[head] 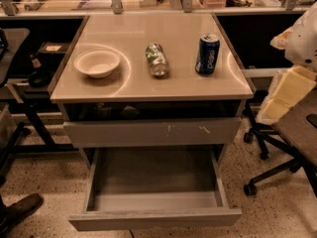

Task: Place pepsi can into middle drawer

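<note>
Over at the right edge of view, the pale gripper (287,90) hangs beside the cabinet, higher than its top; whether it is open or closed cannot be told. The pepsi can (207,54) stands upright to its left, near the top's right edge, well apart from it. Below, the middle drawer (153,218) is pulled open.
</note>
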{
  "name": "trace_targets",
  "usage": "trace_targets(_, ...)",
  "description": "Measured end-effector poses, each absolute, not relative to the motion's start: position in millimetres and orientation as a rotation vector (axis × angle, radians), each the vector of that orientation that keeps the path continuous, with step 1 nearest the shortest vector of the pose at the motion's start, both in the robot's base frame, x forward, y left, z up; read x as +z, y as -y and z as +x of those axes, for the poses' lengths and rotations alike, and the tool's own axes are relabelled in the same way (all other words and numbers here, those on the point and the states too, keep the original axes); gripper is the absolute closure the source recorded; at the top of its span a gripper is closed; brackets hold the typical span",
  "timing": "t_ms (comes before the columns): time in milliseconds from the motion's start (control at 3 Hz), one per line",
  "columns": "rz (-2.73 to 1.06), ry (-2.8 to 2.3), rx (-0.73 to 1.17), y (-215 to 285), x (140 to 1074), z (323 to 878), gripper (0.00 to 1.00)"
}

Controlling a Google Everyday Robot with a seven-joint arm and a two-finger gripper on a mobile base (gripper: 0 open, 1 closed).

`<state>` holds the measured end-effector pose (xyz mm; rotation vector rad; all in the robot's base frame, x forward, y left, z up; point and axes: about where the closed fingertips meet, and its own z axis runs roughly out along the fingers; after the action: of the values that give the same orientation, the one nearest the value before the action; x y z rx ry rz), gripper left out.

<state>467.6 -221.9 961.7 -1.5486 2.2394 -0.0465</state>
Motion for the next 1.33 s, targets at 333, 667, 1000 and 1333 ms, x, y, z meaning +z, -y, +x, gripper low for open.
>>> trace_targets(333,-1.443,-2.237,-0.019,225,945,508,0.0)
trace_targets(667,-1.39,-2.222,-0.012,224,933,545,0.0)
trace_targets(1000,-1.343,-2.212,0.006,218,907,604,0.0)
trace_targets(1333,-1.344,-2.212,0.006,218,907,604,0.0)
